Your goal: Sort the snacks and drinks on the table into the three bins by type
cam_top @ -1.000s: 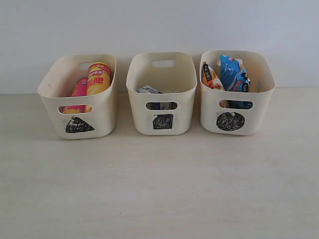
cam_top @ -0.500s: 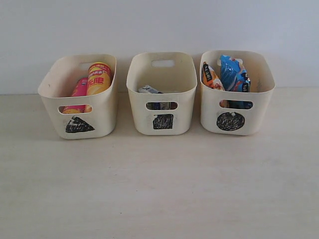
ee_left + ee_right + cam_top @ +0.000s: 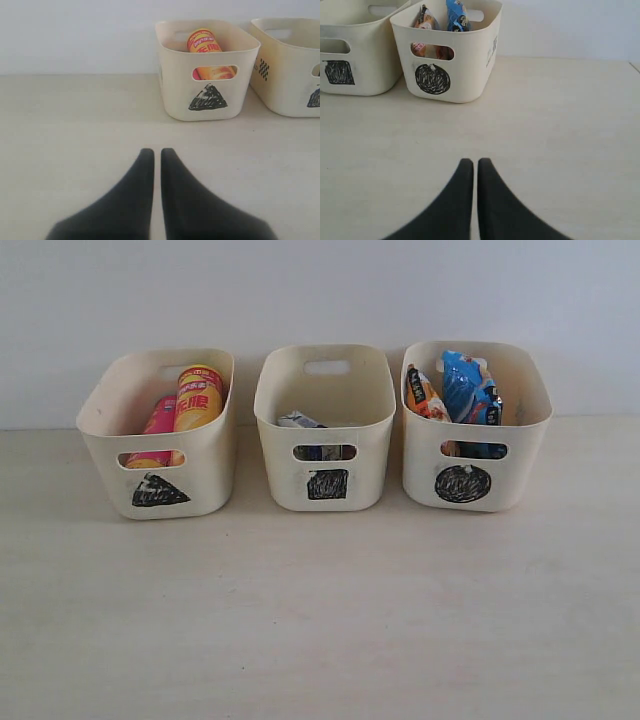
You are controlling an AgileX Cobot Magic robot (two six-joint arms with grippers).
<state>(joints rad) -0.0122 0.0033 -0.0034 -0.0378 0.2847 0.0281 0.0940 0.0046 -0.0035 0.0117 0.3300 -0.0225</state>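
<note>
**Three Bins Filled, Both End Effectors Pressed Together**

The left end effector (image 3: 157, 152) has its dark fingers pressed together on nothing, over bare tabletop (image 3: 320, 610). The right end effector (image 3: 476, 162) is the same. Beyond them, the triangle bin (image 3: 205, 475) holds the yellow can (image 3: 198, 398) and the half-hidden pink can (image 3: 160, 418). In the square bin (image 3: 280, 475), the cartons (image 3: 298, 421) show only a pale corner and dark bits through the handle slot. The circle bin (image 3: 520, 465) holds the orange bag (image 3: 424, 395) and blue bag (image 3: 468, 388), their lower halves hidden.

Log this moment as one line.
triangle-marked cream tub: yellow chip can | circle-marked cream tub: blue crinkly bag | left gripper, right gripper: shut, empty
</note>
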